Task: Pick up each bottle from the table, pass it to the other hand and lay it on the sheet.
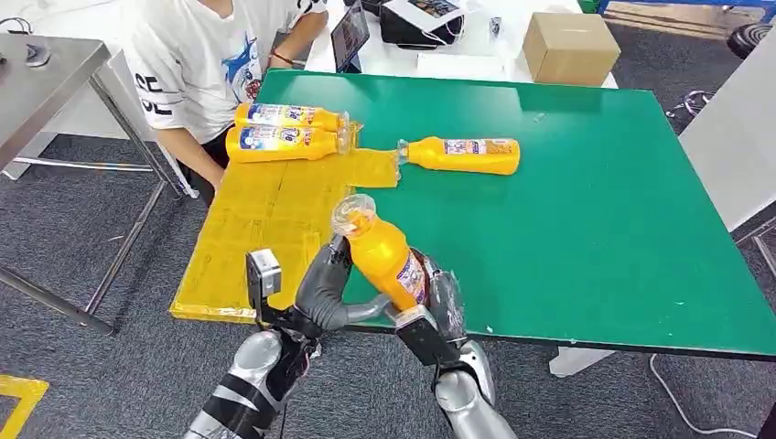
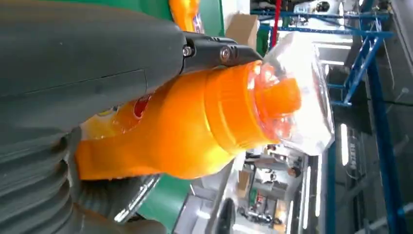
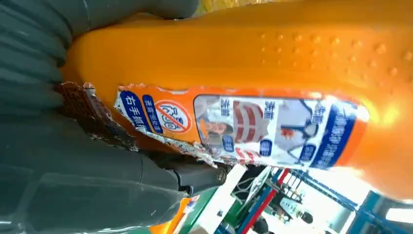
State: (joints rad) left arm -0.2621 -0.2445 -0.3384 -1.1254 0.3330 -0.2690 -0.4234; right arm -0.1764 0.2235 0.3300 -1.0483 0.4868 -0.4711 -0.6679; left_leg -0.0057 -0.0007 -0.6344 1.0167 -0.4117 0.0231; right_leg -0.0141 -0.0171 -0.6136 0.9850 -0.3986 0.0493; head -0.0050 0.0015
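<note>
An orange bottle with a clear cap is tilted in the air over the near table edge, between my two hands. My left hand is open beside its body; the left wrist view shows the bottle under a dark finger. My right hand grips its lower end, where the label is torn. Two more bottles lie side by side at the far end of the yellow sheet. Another bottle lies on the green table, its cap by the sheet's edge.
A person in a white shirt sits at the far left corner of the table, close to the sheet. A cardboard box stands behind the table. A metal table is to the left.
</note>
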